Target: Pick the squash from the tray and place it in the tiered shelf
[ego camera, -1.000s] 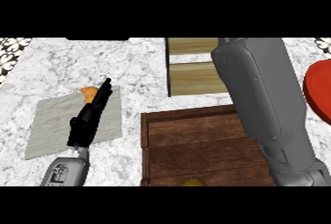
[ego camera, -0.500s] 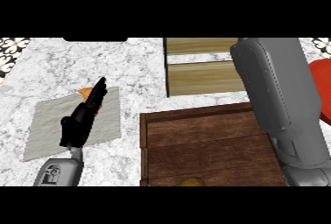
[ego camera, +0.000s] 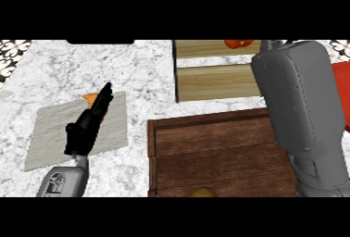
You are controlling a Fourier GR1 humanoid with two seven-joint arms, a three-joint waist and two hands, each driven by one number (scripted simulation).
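Wooden tray (ego camera: 205, 139); marble counter (ego camera: 82, 69)

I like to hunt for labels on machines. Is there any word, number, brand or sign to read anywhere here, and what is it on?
No readable text anywhere in this view.
The grey left forearm carries a small raised marking near the wrist, too blurred to read.
The wooden tray, the tiered shelf, the grey mat and the marble counter bear no lettering.
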